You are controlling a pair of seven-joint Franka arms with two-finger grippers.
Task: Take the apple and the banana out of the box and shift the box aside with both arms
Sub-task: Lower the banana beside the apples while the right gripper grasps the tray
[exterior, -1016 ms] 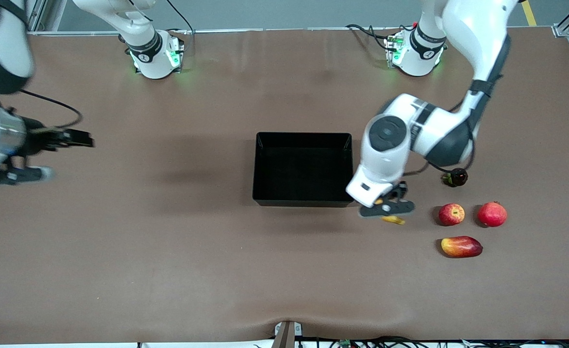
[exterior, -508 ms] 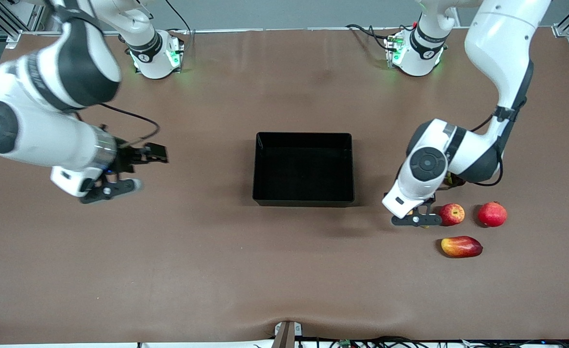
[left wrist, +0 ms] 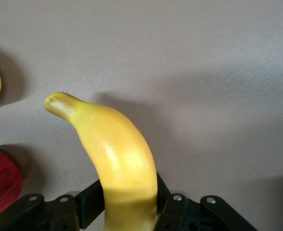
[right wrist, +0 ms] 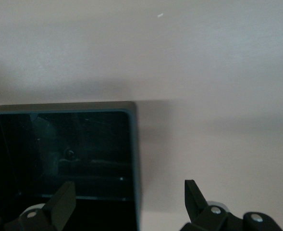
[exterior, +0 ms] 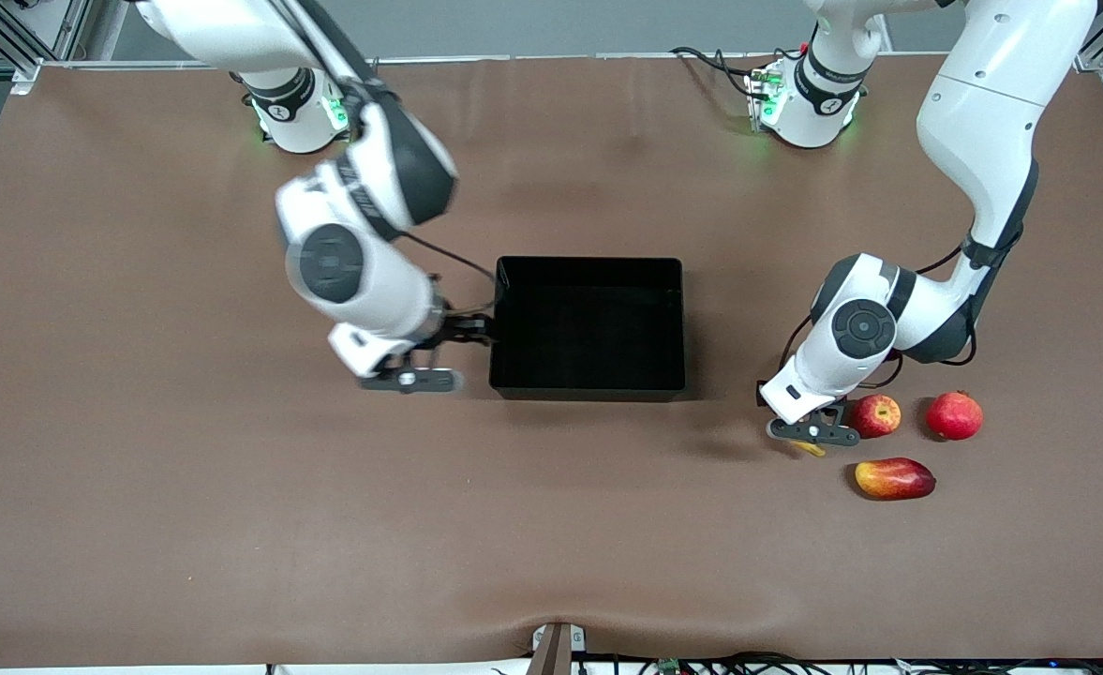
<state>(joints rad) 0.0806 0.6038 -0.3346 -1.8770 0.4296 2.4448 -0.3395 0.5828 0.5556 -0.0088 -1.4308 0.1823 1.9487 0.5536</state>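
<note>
The box, a black rectangular plastic tray with low walls, rounded corners and a glossy floor, is sitting open-topped at the middle of the brown matte surface. The right end effector is hanging at the box wall facing the right arm's end of the surface, its fingers spread wide, one over the box interior and one outside the wall.

Toward the left arm's end, the left end effector is gripping the banana, a smooth, curved yellow fruit with a paler stubby tip, low over the surface beside the apple. The apple is small, round and red with yellowish streaks. Beside it, closer to the left arm's end, is lying a larger plain-red round fruit with a nub. An oblong red-and-yellow mango is resting nearer the front camera than both.
</note>
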